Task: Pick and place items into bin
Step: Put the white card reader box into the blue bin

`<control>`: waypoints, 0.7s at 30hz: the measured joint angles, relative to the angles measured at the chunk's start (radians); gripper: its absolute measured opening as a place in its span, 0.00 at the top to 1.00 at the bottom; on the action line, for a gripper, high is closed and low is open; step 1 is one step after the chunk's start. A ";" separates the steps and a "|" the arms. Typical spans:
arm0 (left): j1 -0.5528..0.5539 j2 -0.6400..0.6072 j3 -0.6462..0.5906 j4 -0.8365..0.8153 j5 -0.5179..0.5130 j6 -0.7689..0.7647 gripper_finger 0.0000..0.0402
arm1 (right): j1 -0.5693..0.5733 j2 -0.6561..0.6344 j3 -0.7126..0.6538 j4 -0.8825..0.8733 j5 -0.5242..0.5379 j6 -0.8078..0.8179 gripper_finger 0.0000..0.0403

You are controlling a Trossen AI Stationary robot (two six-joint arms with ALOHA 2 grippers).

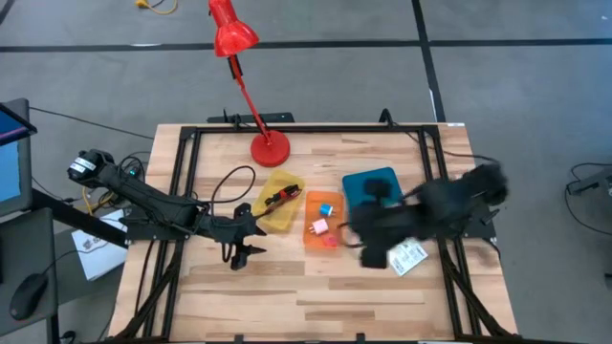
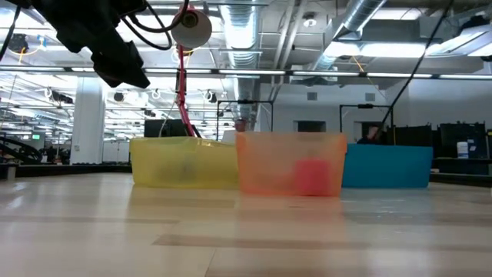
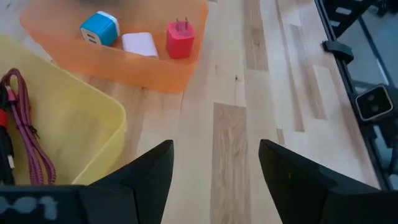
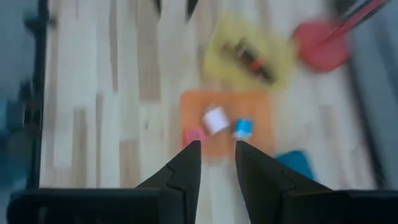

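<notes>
My left gripper (image 1: pixel 245 251) (image 3: pixel 215 167) hovers open over bare wood near the yellow bin (image 1: pixel 279 202). That bin holds the maroon cord (image 3: pixel 25 134) and the black-and-red cable bundle (image 1: pixel 280 197). The orange bin (image 1: pixel 323 222) (image 3: pixel 118 59) holds the blue cube (image 3: pixel 99 28), the pale cube (image 3: pixel 140 44) and the hot pink cube (image 3: pixel 180 38). My right gripper (image 4: pixel 217 155) is raised above the orange bin (image 4: pixel 227 121) and blurred, its fingers a narrow gap apart with nothing between them. The white printed packet (image 1: pixel 408 257) lies flat on the table beside the right arm.
A blue bin (image 1: pixel 371 187) stands to the right of the orange one. A red desk lamp (image 1: pixel 270 148) stands on its base at the table's far side, its arm leaning out over the far edge. Black frame rails (image 1: pixel 182 191) run along the table's sides. Bare wood lies along the near edge.
</notes>
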 joint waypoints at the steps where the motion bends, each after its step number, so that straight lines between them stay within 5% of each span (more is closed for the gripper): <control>1: 0.000 0.000 0.000 0.001 0.000 -0.013 0.44 | 0.019 -0.030 0.000 0.000 0.054 0.009 0.77; 7: 0.000 0.000 0.000 0.051 -0.025 -0.086 0.44 | 0.133 -0.136 -0.070 -0.006 0.313 0.193 0.77; 21: 0.041 0.039 -0.001 0.156 -0.038 -0.169 0.44 | 0.277 -0.507 -0.794 -0.004 0.375 0.734 0.77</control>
